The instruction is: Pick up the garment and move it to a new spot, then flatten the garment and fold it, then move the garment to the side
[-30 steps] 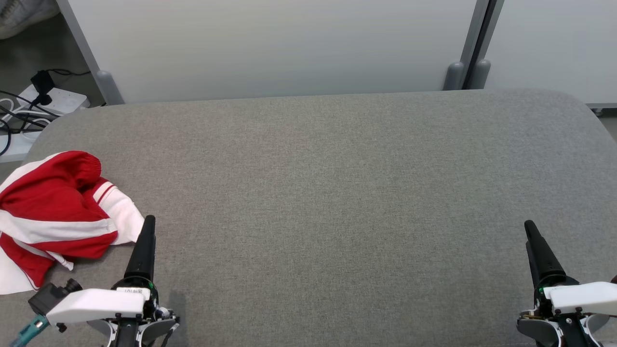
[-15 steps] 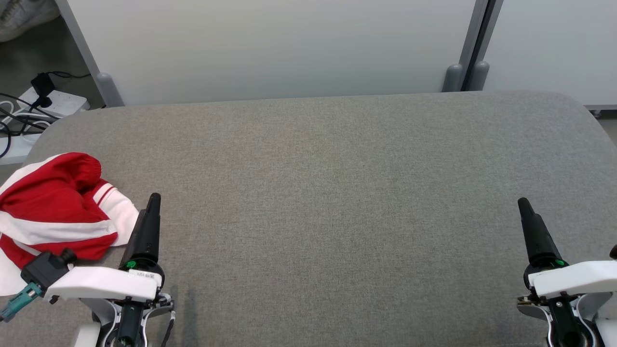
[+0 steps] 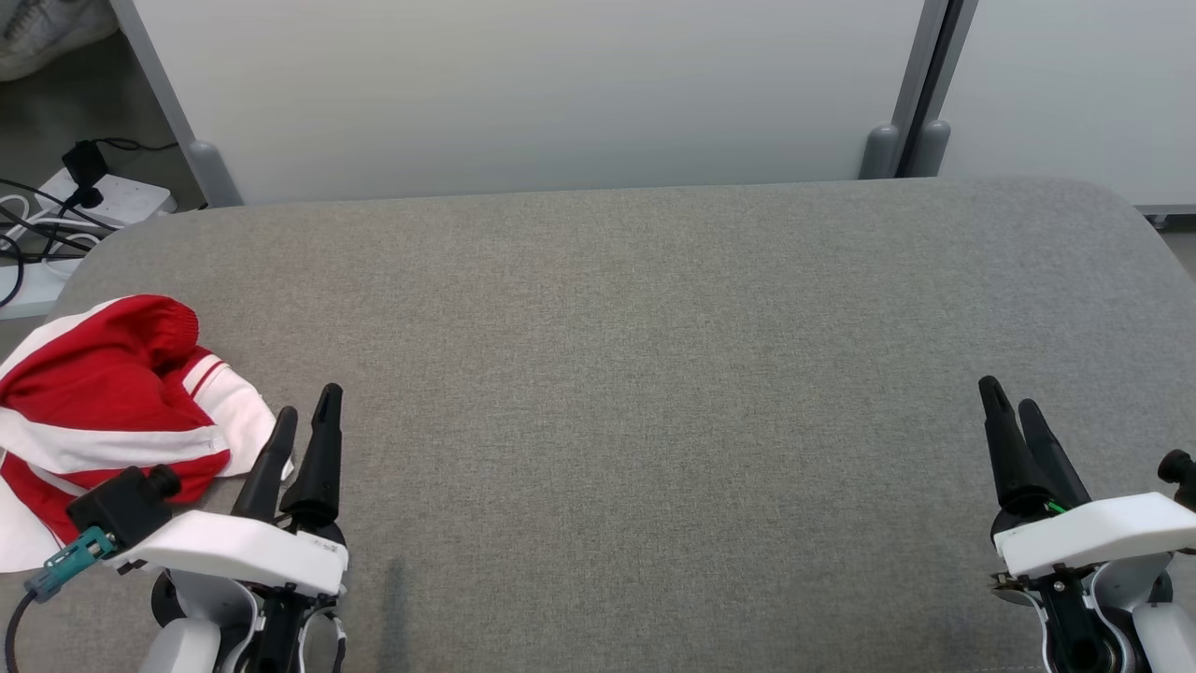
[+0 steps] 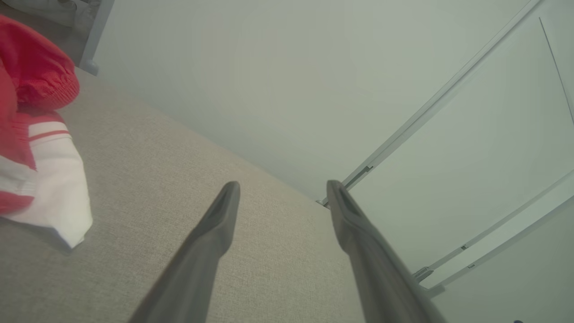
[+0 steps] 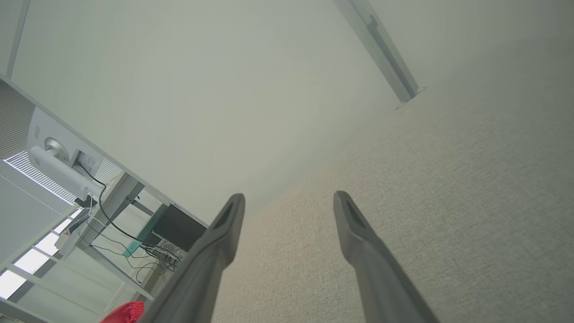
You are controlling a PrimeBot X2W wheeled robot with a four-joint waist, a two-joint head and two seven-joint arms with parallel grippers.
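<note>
The garment (image 3: 103,421) is a crumpled red and white piece lying at the left end of the grey padded surface (image 3: 654,374). It also shows at the left edge of the left wrist view, garment (image 4: 31,134), and a red bit of the garment (image 5: 128,312) sits at the bottom of the right wrist view. My left gripper (image 3: 306,411) stands open just right of the garment's white edge, holding nothing. My right gripper (image 3: 1007,397) stands open at the lower right, far from the garment, with only bare surface between its fingers (image 5: 354,233).
Pale partition panels (image 3: 523,93) with grey posts (image 3: 902,140) rise right behind the surface. On the floor at the far left lie a white power strip and cables (image 3: 84,201). The surface's left edge runs just beside the garment.
Both grippers have risen and rolled, so that each now shows two separate fingers instead of one. The left gripper has shifted slightly right. The garment has not moved.
</note>
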